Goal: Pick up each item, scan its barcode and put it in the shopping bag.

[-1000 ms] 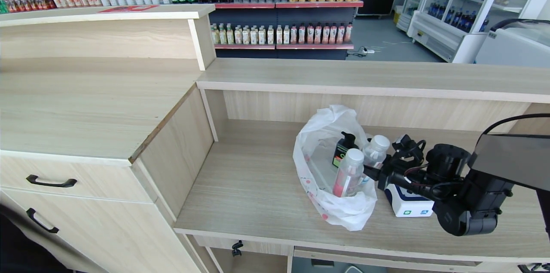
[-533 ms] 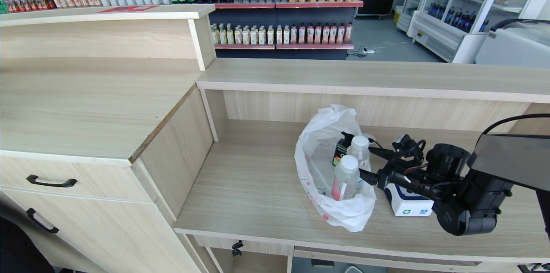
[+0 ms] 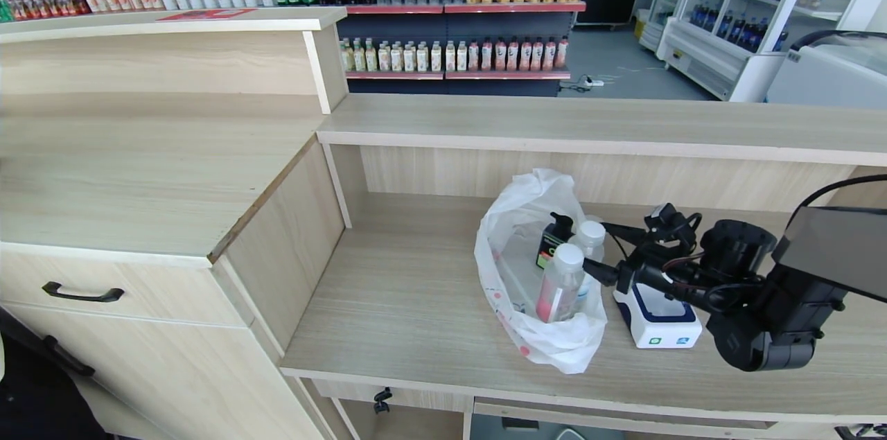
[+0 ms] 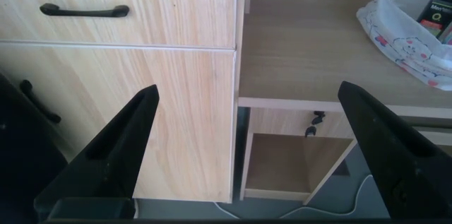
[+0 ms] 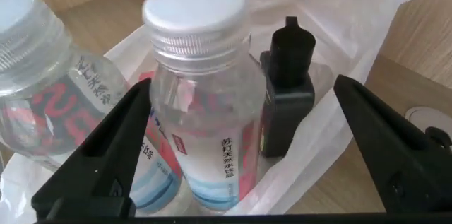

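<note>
A white plastic shopping bag (image 3: 513, 287) stands open on the lower counter. Three items stand upright inside it: a clear bottle with a white cap (image 3: 589, 238) (image 5: 201, 97), a pink-labelled bottle (image 3: 560, 284) (image 5: 42, 97) and a black pump bottle (image 3: 553, 239) (image 5: 286, 104). My right gripper (image 3: 599, 246) (image 5: 241, 86) is open at the bag's right side, its fingers spread wide on either side of the clear bottle without touching it. My left gripper (image 4: 248, 90) hangs open and holds nothing, high in front of the cabinet drawers, with the bag (image 4: 409, 19) off to the right.
A white and blue barcode scanner (image 3: 655, 319) sits on the counter just right of the bag, under my right arm. A raised counter ledge (image 3: 596, 128) runs behind. A taller cabinet with drawers (image 3: 138, 218) stands to the left. Bare counter (image 3: 395, 301) lies left of the bag.
My right gripper let go of the clear bottle in the bag and rose slightly. The bottle now stands beside the other two.
</note>
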Available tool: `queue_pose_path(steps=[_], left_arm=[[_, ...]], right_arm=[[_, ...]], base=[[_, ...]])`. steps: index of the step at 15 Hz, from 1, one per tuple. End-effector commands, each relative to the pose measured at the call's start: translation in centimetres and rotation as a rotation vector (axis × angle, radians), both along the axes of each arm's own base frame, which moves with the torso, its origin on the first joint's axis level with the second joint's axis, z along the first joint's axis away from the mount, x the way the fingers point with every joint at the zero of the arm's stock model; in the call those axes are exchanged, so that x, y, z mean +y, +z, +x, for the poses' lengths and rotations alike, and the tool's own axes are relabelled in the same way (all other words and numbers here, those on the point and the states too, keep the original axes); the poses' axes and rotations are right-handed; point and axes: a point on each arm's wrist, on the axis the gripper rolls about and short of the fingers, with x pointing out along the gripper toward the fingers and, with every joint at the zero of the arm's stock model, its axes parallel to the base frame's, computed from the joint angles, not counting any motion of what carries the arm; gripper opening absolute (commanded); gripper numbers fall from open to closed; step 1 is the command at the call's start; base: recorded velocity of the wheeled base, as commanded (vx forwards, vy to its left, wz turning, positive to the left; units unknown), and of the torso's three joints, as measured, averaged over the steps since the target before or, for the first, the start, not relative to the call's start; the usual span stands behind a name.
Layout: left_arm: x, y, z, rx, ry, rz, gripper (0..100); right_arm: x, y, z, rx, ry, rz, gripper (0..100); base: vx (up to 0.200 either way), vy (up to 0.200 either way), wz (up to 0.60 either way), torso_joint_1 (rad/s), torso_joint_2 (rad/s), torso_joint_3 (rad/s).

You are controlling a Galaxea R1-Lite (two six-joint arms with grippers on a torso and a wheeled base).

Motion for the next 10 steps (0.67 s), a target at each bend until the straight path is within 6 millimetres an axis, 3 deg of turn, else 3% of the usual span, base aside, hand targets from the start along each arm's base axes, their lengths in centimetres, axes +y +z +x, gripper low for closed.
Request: queue_pose_path(steps=[1, 4, 6, 10], left_arm=[[0.0, 0.0, 0.0, 0.001, 0.0, 0.0, 100], [0.0, 0.0, 0.0, 0.001, 0.0, 0.0, 100], [0.0, 0.0, 0.0, 0.001, 0.0, 0.0, 100], [0.0, 0.0, 0.0, 0.001, 0.0, 0.0, 100]], right_arm=[[0.0, 1.9, -0.3, -0.047, 0.001, 0.002, 100], [0.0, 5.0, -1.0, -0.113, 0.001, 0.003, 100], [-0.1, 8.1, -2.2, -0.179, -0.006, 0.002, 100], [-1.4, 12.6, -4.6, -0.332, -0.049, -0.044, 100]], base=[[0.0, 0.0, 0.0, 0.0, 0.0, 0.0], [0.0, 0.0, 0.0, 0.0, 0.0, 0.0], [0.0, 0.0, 0.0, 0.0, 0.0, 0.0], [0.0, 0.0, 0.0, 0.0, 0.0, 0.0]])
